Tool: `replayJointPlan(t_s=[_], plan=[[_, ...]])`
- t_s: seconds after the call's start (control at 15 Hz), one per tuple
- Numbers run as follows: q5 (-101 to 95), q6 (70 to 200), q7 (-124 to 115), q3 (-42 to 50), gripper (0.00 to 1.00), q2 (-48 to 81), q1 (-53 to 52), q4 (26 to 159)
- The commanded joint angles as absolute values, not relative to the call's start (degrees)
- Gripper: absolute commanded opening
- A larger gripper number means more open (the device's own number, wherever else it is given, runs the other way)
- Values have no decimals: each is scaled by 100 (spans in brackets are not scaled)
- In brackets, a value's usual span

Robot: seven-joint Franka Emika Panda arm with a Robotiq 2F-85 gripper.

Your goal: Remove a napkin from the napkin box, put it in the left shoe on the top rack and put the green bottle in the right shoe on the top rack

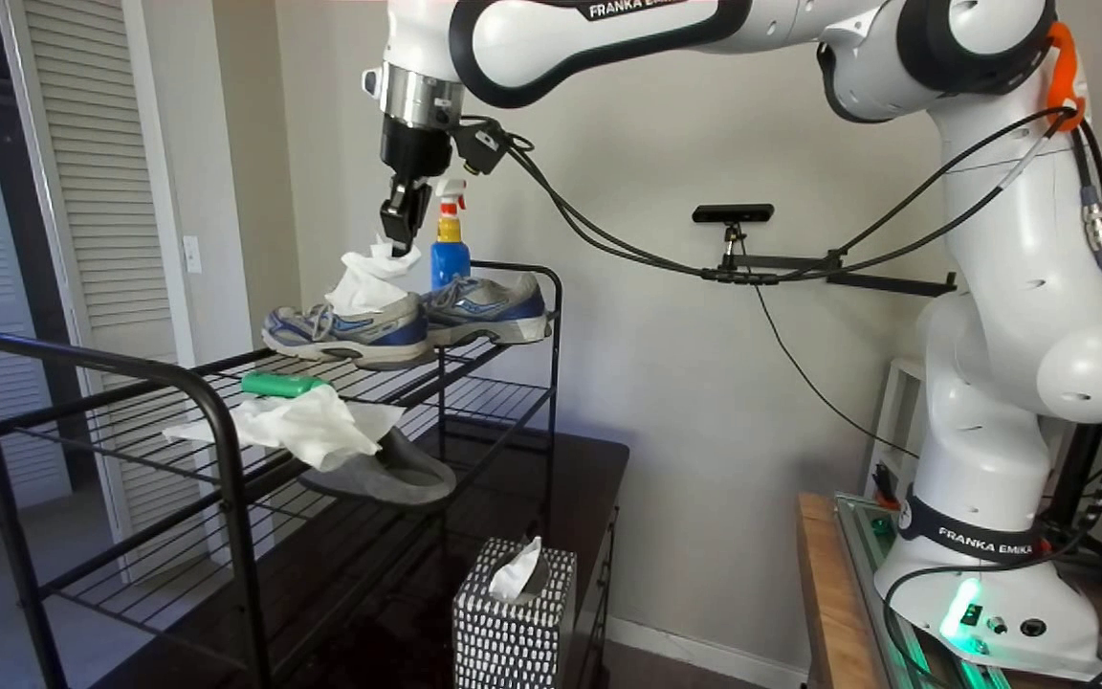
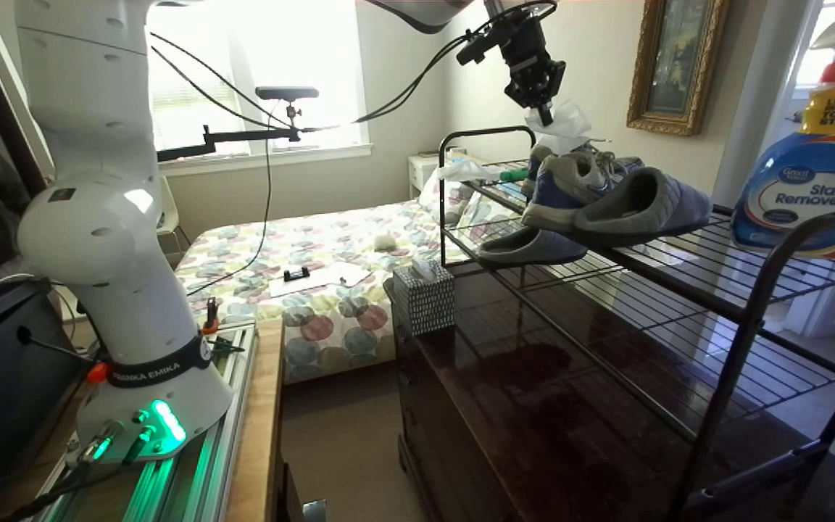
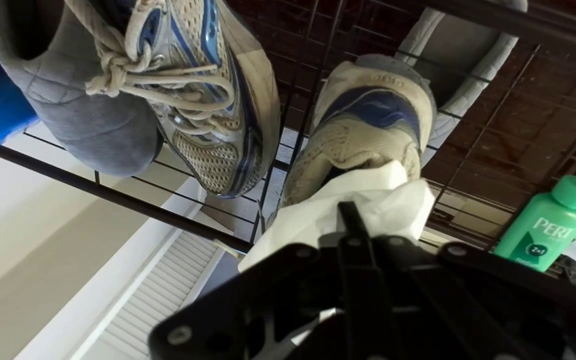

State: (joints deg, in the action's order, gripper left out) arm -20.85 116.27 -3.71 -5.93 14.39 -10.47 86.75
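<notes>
A black gripper (image 1: 402, 245) on a white Franka arm (image 1: 608, 38) is pointing down above a black wire shoe rack (image 1: 243, 565), its two fingertips together and clamping on a crumpled white napkin (image 1: 364, 287). Directly below the gripper, the bottom of that napkin is resting in the foot opening of the left sneaker (image 1: 360, 333), a worn grey-and-blue lace-up that is standing on the top rack (image 2: 678, 284). To the left of the gripper in the wrist view, the matching right sneaker (image 3: 203, 150) is standing close by, its laces knotted, with a grey quilted slipper (image 3: 83, 120) just beyond it. A blue Stain Remover spray bottle (image 2: 805, 177) is standing upright on the same tier, well apart from the gripper. To the right of the gripper in the wrist view, the green Pert bottle (image 3: 543, 230) is lying on its side on the top rack, just beside a second white tissue (image 1: 317, 431), which is drooping over the rack's edge. Another grey slipper (image 2: 541, 246) is sitting lower than the gripper, beneath the top rack's wires. Well below the gripper, a black-and-white patterned tissue box (image 1: 515, 622) is standing on a dark wooden dresser (image 2: 504, 384), a white tuft of tissue (image 1: 517, 572) sticking out of its top slot.
</notes>
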Motion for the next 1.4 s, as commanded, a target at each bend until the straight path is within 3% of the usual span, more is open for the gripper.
replayJointPlan(t_s=[0.0, 0.53, 1.33], plan=[[-2440, 11403, -631, -466, 0, 1720, -1161, 8453], [-2969, 10685, -842, -278, 0, 2445, -1324, 8110], [-2417, 10335, -418, -400, 0, 2350, -1269, 7476]])
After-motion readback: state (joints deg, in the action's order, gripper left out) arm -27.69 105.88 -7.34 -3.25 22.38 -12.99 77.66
